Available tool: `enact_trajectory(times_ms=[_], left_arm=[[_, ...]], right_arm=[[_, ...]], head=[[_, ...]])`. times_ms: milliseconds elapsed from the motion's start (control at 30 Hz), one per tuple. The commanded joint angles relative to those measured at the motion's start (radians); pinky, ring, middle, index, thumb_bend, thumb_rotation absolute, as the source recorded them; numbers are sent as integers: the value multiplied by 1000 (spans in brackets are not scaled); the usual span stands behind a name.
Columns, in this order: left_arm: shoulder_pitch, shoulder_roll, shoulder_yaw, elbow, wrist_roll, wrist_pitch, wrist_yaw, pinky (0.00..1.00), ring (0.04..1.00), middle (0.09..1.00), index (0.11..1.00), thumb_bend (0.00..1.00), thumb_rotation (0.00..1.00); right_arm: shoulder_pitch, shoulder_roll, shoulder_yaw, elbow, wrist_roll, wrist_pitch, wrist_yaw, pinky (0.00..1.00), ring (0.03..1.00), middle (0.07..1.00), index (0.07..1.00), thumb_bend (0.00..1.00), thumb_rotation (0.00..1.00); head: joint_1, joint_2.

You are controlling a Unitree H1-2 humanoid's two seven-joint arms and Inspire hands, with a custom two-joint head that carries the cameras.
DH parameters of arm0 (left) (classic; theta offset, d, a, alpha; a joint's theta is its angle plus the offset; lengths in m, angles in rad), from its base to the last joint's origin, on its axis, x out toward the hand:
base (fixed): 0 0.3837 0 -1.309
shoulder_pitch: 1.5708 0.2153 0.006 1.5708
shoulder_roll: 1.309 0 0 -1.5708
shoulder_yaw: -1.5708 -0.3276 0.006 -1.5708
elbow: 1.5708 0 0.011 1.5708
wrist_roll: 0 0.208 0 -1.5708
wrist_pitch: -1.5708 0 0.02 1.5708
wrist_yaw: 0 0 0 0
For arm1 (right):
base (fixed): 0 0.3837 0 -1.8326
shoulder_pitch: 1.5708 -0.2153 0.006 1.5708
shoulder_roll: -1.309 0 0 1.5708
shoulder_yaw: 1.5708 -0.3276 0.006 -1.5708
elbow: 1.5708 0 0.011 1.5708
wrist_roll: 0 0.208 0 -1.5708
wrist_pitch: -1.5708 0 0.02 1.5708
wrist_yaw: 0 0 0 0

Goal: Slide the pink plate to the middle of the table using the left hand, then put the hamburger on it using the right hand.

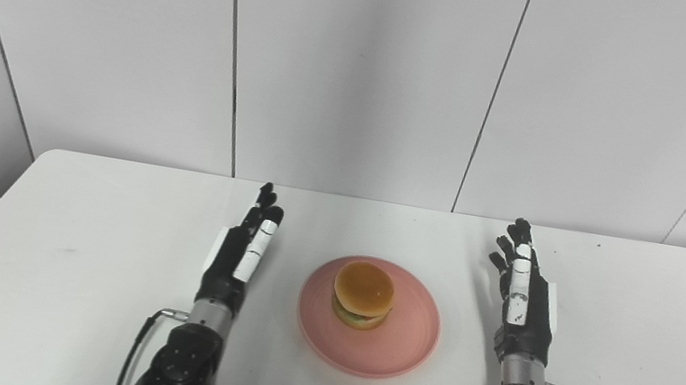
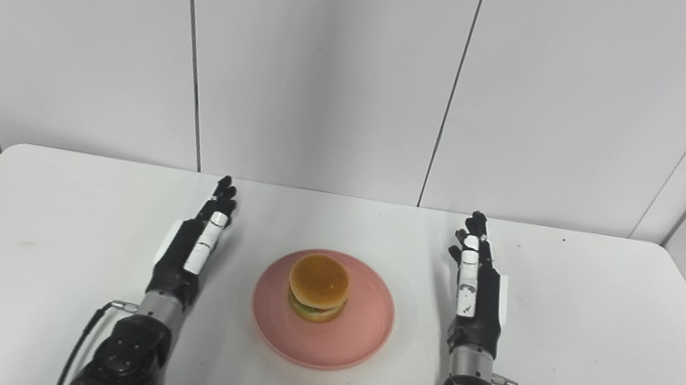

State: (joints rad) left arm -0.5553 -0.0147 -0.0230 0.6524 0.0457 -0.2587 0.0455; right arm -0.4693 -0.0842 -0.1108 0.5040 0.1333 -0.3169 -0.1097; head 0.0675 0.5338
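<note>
Fingers (image 1: 262, 210) of the left hand (image 1: 239, 252) and right hand (image 1: 523, 303) extend released, grasping nothing, at nine and three o'clock of the pink plate (image 1: 401, 345) mid-bench (image 1: 62, 243). Right eye view: the hamburger (image 2: 318, 286) sits upright on the plate; no writing is readable.

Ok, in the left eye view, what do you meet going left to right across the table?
Left hand, open with fingers pointing away → pink plate with the hamburger sitting on it → right hand, also open. Neither hand touches the plate.
</note>
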Motion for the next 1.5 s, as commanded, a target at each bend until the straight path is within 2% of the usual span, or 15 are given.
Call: enact_trajectory(times_ms=[0, 133, 167, 267, 333, 433, 567, 767, 933, 1100, 1233, 1467], left_arm=[[14, -2, 5, 8, -19, 15, -19, 998, 988, 1000, 1000, 738, 915], [17, -3, 16, -3, -46, 51, -39, 1000, 997, 1000, 1000, 771, 896], [18, -2, 17, -10, -48, 62, -42, 1000, 999, 1000, 1000, 770, 901], [18, 0, 22, -26, -53, 93, -46, 1000, 1000, 1000, 1000, 774, 908], [16, -1, 27, -33, -52, 107, -38, 1000, 1000, 1000, 1000, 778, 907], [15, -11, 37, -45, -41, 119, -5, 996, 995, 1000, 1000, 754, 891], [19, -29, 42, -36, -27, 95, 29, 1000, 1000, 1000, 1000, 731, 883], [20, -44, 37, -27, -17, 76, 66, 1000, 1000, 1000, 1000, 715, 885], [22, -53, 39, -36, -10, 73, 79, 1000, 1000, 1000, 1000, 710, 878], [21, -77, 46, -35, 22, 50, 153, 1000, 1000, 1000, 1000, 716, 860], [19, -88, 54, -53, 24, 81, 182, 982, 997, 1000, 1000, 725, 879], [26, -80, 53, -96, 16, 146, 164, 976, 994, 994, 1000, 729, 886]], right_arm=[[23, 21, -1, 36, 12, 14, 20, 923, 938, 957, 937, 802, 1000], [25, 20, 6, 26, -4, 35, 22, 936, 943, 963, 938, 785, 1000], [25, 19, 10, 12, -15, 62, 16, 935, 941, 963, 939, 783, 1000], [24, 23, 17, -52, -66, 208, -32, 918, 924, 950, 936, 701, 1000], [22, 30, 11, -82, -71, 278, -47, 918, 921, 947, 936, 690, 1000], [18, 33, 11, -103, -80, 331, -52, 916, 920, 946, 934, 667, 1000], [16, 25, 25, -127, -107, 395, -50, 905, 926, 948, 922, 642, 1000], [14, 19, 37, -138, -133, 422, -45, 896, 939, 957, 908, 620, 1000], [17, 14, 40, -140, -141, 418, -41, 905, 948, 959, 904, 650, 1000], [20, 10, 44, -155, -145, 431, -31, 889, 946, 943, 848, 635, 1000], [25, 8, 52, -166, -148, 435, -23, 877, 936, 931, 826, 639, 1000], [32, 10, 56, -175, -153, 440, -25, 878, 941, 935, 820, 618, 985]], head=[[1, 2], [-5, 8], [-6, 9], [-6, 10], [-3, 11], [-3, 11], [-4, 9], [-1, 3], [8, -3], [13, -2], [12, -5], [14, -10]])
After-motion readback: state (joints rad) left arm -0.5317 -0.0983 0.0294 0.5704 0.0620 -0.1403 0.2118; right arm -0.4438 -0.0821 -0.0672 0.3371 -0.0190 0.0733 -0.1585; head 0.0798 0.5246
